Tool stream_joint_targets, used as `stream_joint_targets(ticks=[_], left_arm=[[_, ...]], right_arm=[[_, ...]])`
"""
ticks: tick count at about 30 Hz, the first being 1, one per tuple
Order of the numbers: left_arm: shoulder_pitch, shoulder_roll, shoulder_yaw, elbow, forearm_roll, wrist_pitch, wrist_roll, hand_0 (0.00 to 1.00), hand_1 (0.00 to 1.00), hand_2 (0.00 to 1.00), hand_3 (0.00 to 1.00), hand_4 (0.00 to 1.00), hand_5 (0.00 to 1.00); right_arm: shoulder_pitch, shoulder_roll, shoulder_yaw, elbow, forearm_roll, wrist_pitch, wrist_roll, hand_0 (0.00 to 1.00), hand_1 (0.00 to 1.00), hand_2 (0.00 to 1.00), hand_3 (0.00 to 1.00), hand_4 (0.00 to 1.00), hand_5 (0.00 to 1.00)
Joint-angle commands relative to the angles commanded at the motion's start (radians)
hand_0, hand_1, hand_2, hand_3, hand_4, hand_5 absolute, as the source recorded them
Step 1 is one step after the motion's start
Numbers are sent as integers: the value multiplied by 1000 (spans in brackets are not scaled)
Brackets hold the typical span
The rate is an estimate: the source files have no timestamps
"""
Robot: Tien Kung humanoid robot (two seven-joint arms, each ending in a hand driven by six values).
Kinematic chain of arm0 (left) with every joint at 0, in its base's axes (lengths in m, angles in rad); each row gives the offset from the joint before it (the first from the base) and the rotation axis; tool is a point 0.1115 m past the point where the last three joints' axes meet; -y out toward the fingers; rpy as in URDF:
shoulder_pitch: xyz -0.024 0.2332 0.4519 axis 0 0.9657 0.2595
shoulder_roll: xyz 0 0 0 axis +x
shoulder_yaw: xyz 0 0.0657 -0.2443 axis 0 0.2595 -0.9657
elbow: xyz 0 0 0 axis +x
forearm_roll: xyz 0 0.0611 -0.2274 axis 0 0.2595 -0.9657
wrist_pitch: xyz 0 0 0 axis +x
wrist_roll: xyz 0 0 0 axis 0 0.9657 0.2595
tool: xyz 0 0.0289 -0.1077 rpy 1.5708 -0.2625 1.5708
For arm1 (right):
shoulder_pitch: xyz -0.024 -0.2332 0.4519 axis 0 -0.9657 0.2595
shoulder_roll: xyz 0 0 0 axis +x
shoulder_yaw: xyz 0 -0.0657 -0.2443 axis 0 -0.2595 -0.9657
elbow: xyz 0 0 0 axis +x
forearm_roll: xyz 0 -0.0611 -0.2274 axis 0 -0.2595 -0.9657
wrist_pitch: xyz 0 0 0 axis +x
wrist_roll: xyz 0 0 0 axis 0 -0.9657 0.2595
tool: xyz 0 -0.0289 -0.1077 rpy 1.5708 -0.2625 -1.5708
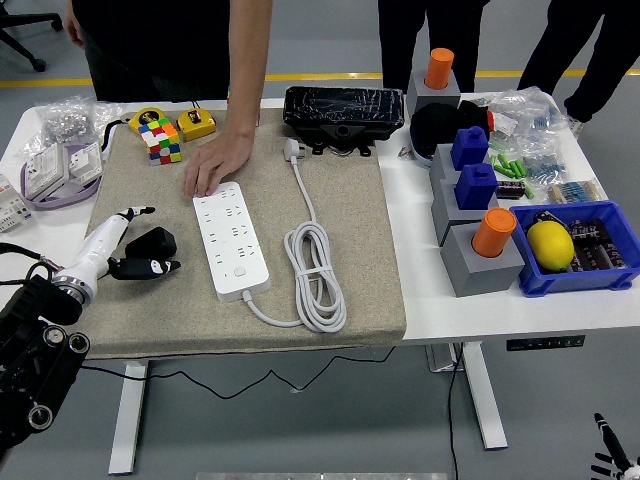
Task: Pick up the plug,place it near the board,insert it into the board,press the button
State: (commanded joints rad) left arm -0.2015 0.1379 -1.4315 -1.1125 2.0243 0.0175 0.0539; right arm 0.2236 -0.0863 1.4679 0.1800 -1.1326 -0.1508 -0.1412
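Beside the plug (151,243), your left hand (118,248) has its fingers (150,267) spread; close squarely around its body before lifting toward the board (231,239).

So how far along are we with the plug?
Nothing is finished. The left robot hand sits around the black plug on the mat, not lifted. A person's hand rests at the power strip's far end. Carrying, inserting and pressing the button remain.

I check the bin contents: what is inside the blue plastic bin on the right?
Inside the blue plastic bin a yellow lemon-shaped object lies beside dark small parts; anything beneath them is covered.
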Motion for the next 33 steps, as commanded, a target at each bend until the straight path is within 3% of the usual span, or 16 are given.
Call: stream_joint_targets(ticks=[1, 2, 7, 8, 25, 26, 31, 32, 33], left_arm=[[0, -1, 0, 2, 1, 2, -1, 947, 961, 910, 830, 998, 203], [-1, -1, 0, 3, 1, 6, -3, 863, 887, 826, 793, 998, 195], [-1, -3, -1, 8, 6, 35, -14, 863, 887, 826, 793, 998, 195], [-1, -3, -2, 10, 7, 40, -17, 785, 817, 755, 743, 998, 167], [-4, -12, 0, 40, 18, 61, -30, 738, 783, 744, 737, 998, 99], [-4, -12, 0, 40, 20, 62, -30, 702, 745, 729, 696, 998, 54], [-5, -13, -2, 42, 23, 72, -28, 702, 745, 729, 696, 998, 54], [-5, -13, -2, 43, 26, 78, -27, 685, 705, 648, 612, 960, 2], [-5, -13, -2, 43, 27, 80, -27, 685, 705, 648, 612, 960, 2]], right_arm=[[0, 0, 1, 0, -1, 0, 0, 825, 805, 805, 834, 998, 998], [0, 0, 1, 0, 0, 0, 0, 824, 805, 804, 835, 998, 998], [0, -1, 3, 0, -3, -1, 1, 824, 805, 804, 835, 998, 998], [0, -1, 3, 0, -3, -1, 1, 822, 804, 804, 834, 998, 998], [-1, -1, 8, 0, -5, -1, 2, 822, 803, 802, 834, 998, 998], [-1, -1, 8, 0, -5, -1, 2, 822, 803, 802, 834, 998, 998], [-1, -1, 8, 0, -5, -1, 2, 822, 803, 802, 834, 998, 998], [-1, -1, 8, 0, -5, -1, 2, 821, 802, 802, 834, 998, 998], [-1, -1, 8, 0, -5, -1, 2, 821, 802, 802, 834, 998, 998]])
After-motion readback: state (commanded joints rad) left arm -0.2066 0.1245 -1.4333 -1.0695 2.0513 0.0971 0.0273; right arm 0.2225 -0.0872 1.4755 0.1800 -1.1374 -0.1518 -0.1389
